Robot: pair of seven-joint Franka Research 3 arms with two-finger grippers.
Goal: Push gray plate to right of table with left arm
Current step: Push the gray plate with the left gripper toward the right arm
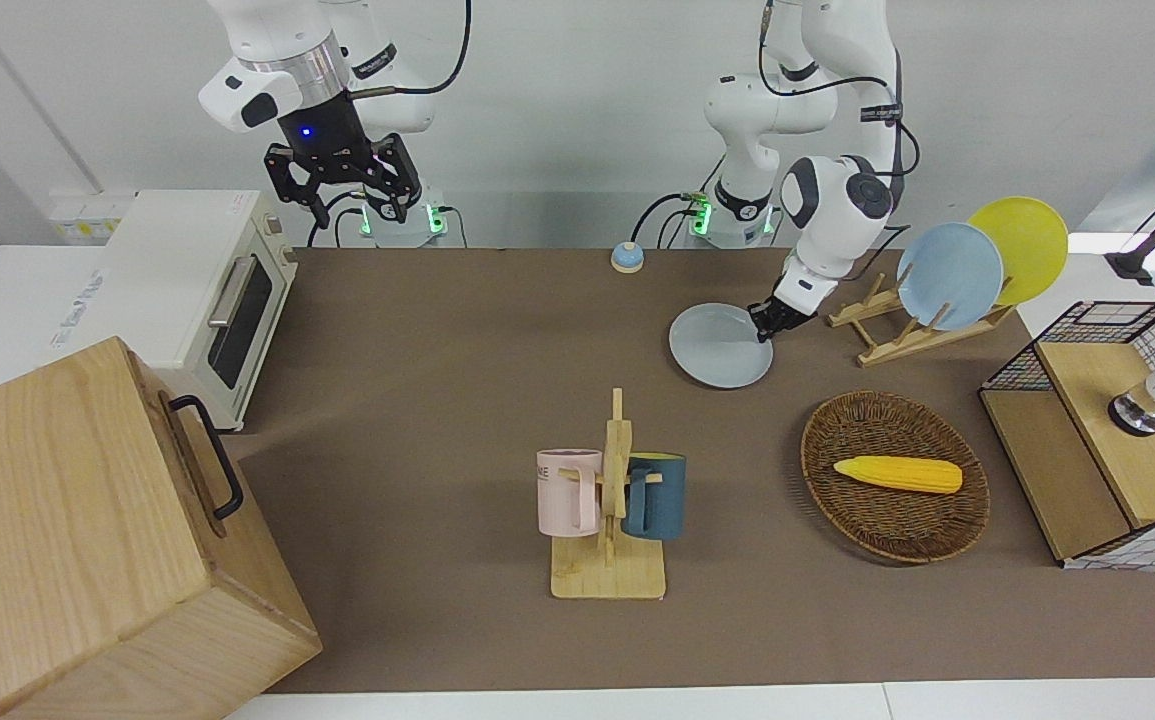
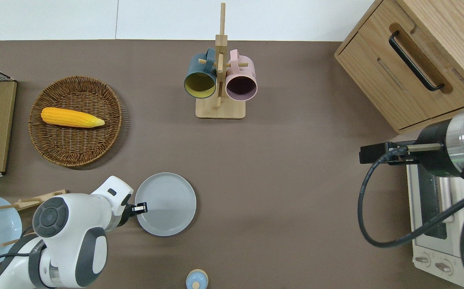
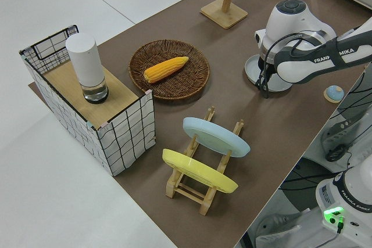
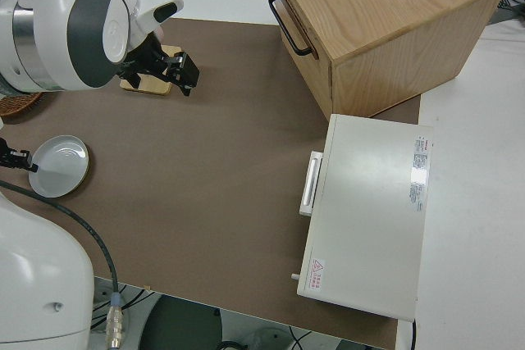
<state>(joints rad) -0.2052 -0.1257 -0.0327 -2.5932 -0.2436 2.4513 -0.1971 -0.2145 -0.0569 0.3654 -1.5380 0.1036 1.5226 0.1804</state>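
Observation:
The gray plate (image 1: 720, 346) lies flat on the brown table (image 1: 437, 330), nearer to the robots than the wicker basket. It also shows in the overhead view (image 2: 167, 202) and the right side view (image 4: 59, 166). My left gripper (image 1: 763, 325) is low at the table and shut. Its tips touch the plate's rim on the side toward the left arm's end of the table, as the overhead view (image 2: 140, 208) shows. In the left side view the arm hides most of the plate (image 3: 281, 84). My right gripper (image 1: 342, 185) is parked and open.
A mug rack (image 1: 609, 500) with a pink and a blue mug stands mid-table. A wicker basket (image 1: 887, 520) holds a corn cob. A plate rack (image 1: 897, 335) holds a light-blue and a yellow plate. A small bell (image 1: 626, 257), a toaster oven (image 1: 207, 290) and a wooden cabinet (image 1: 87, 540) are also here.

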